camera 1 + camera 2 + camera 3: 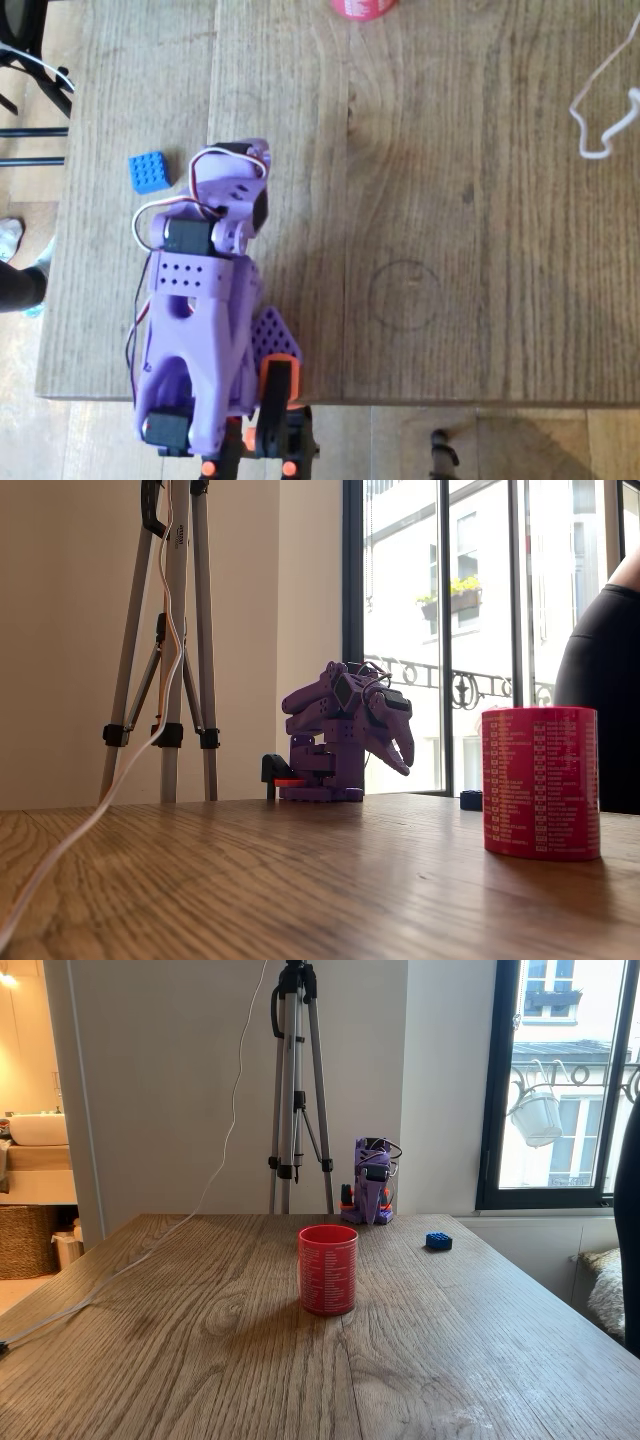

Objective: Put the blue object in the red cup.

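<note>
The gripper (pixel 403 752) hung folded down in front of the purple arm (pixel 205 300), its fingers pointing at the desk. From the side they looked close together with nothing between them, but I could not tell for certain whether the jaws were parted or closed. From above, the gripper (pixel 232 170) sat just to the right of the blue brick (pixel 149 172), near it but not touching.

The brick lay flat on the desk (pixel 450 200), studs up, close to the left edge in the overhead view and near the corner where the arm was mounted. In a fixed view the brick (pixel 438 1241) rested near the far right side of the desk (pixel 200 1340), to the right of the arm (pixel 370 1192). In a fixed view from low down, a sliver of the brick (pixel 471 800) showed just left of the cup.

The red cup (pixel 328 1269) stood upright around the middle of the desk, well apart from both brick and arm. From above, a slice of the cup (pixel 363 8) showed at the top edge. Small pale print covered the cup (pixel 540 782).

A tripod (pixel 297 1090) stood behind the far edge, and a white cable (pixel 90 820) trailed from it across the wood. A person's dark-clothed body (pixel 605 680) showed at the right.
</note>
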Robot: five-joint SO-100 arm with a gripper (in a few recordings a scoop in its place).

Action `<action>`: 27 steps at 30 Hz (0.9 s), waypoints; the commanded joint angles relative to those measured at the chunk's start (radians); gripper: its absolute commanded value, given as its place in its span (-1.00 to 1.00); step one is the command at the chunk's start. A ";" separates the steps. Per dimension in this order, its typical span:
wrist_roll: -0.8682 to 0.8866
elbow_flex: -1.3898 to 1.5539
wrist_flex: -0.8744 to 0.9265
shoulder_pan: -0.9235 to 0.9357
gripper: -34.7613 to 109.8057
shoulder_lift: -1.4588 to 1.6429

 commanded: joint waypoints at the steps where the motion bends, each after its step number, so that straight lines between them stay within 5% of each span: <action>1: 0.158 -0.025 0.006 -0.229 -0.51 -0.008; 20: 0.158 -0.026 0.011 -0.230 -0.51 -0.008; 27: 0.126 -0.083 0.152 -0.202 -0.51 -0.009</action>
